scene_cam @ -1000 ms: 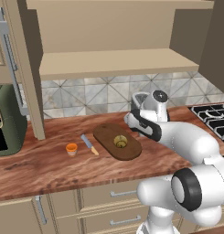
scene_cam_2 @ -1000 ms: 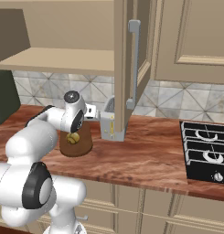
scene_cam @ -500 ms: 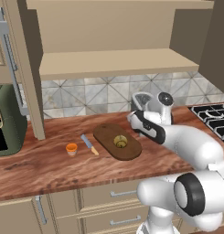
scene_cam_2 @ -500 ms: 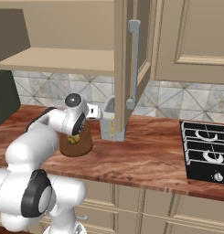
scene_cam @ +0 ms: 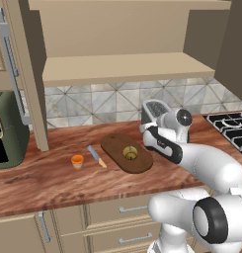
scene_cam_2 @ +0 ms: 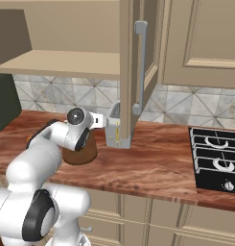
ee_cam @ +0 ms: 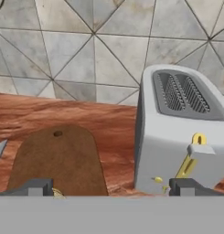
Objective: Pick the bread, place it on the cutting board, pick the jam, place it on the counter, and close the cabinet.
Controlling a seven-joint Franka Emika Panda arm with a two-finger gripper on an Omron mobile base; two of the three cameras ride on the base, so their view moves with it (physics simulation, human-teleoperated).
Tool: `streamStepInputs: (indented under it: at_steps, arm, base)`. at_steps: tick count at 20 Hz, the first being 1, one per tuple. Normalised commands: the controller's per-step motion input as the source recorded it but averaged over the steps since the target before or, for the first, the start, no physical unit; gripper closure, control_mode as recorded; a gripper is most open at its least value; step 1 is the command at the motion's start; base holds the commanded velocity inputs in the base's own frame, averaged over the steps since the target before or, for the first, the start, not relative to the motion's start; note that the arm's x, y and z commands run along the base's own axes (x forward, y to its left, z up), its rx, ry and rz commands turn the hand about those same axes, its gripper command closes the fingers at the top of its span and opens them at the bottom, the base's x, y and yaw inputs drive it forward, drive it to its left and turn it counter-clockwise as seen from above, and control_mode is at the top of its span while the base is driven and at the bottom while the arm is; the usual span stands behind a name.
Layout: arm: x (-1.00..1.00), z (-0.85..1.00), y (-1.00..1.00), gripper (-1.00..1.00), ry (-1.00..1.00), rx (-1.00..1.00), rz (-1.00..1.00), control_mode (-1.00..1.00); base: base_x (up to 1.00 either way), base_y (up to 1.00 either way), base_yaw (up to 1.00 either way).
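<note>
2 flanking views, 1 close-up

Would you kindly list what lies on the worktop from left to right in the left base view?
Green appliance → jam → knife → cutting board with the bread on it → toaster → stove.
</note>
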Motion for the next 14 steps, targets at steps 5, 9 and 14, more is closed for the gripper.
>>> streamStepInputs:
  at_steps: [5, 9, 14]
  arm:
    - [-0.01, 0.14, -0.10, -1.00, -0.15, 0.00, 0.00, -1.00]
    - [0.00, 0.14, -0.05, -1.00, -0.13, 0.00, 0.00, -1.00]
    - [0.00, 0.15, -0.04, -1.00, -0.12, 0.00, 0.00, -1.00]
  base:
    - [0.00, 0.00, 0.00]
    - [0.00, 0.00, 0.00]
    - [0.00, 0.00, 0.00]
